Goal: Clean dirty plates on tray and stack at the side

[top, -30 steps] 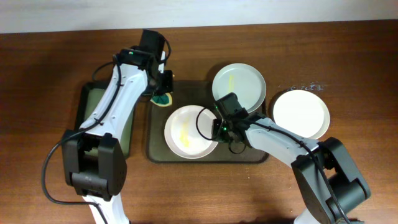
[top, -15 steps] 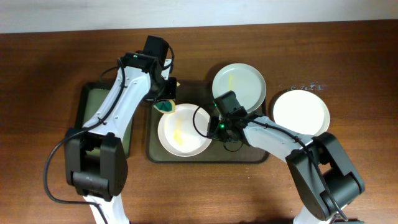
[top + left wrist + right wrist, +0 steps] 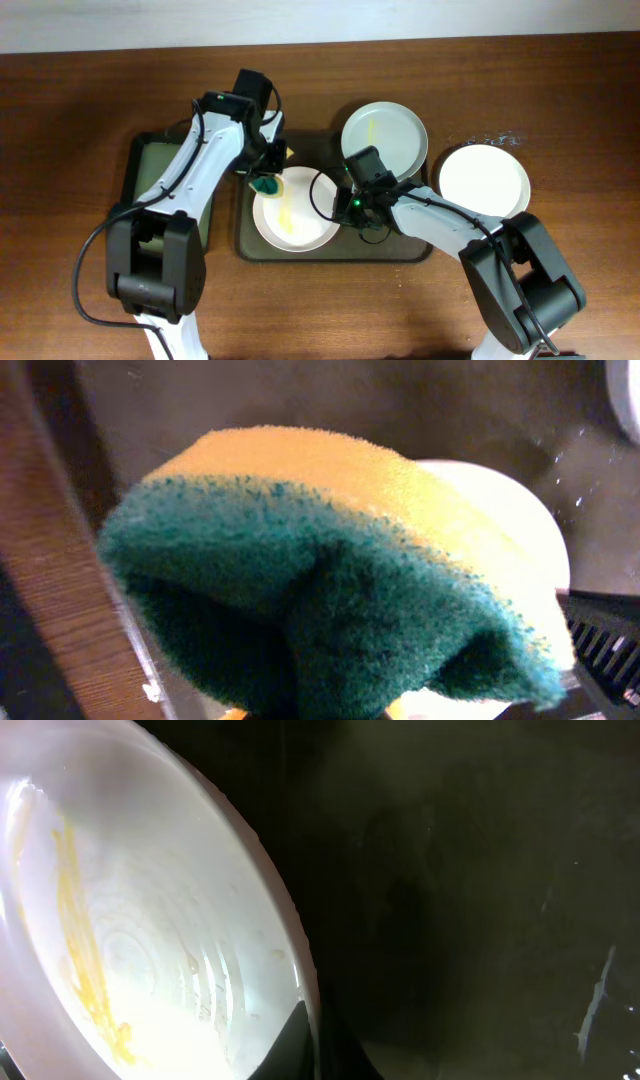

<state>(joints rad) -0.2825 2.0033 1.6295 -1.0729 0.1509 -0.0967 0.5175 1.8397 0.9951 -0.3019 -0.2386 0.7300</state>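
A plate [image 3: 295,215] smeared with yellow lies in the left half of the dark tray [image 3: 335,248]. My right gripper [image 3: 342,206] is shut on its right rim; in the right wrist view the rim [image 3: 300,970] runs down between the dark fingers [image 3: 290,1055]. My left gripper [image 3: 266,178] is shut on a yellow and green sponge [image 3: 265,185], which hangs over that plate's left rim and fills the left wrist view [image 3: 330,560]. A second streaked plate [image 3: 385,135] sits at the tray's back right. A clean white plate [image 3: 484,183] rests on the table to the right.
A smaller black tray with a greenish inside [image 3: 150,175] lies left of the big tray, under my left arm. The wooden table [image 3: 70,120] stretches around both trays.
My left gripper has carried the sponge from the tray's back left edge down toward the plate's left rim. The held plate has shifted slightly left.
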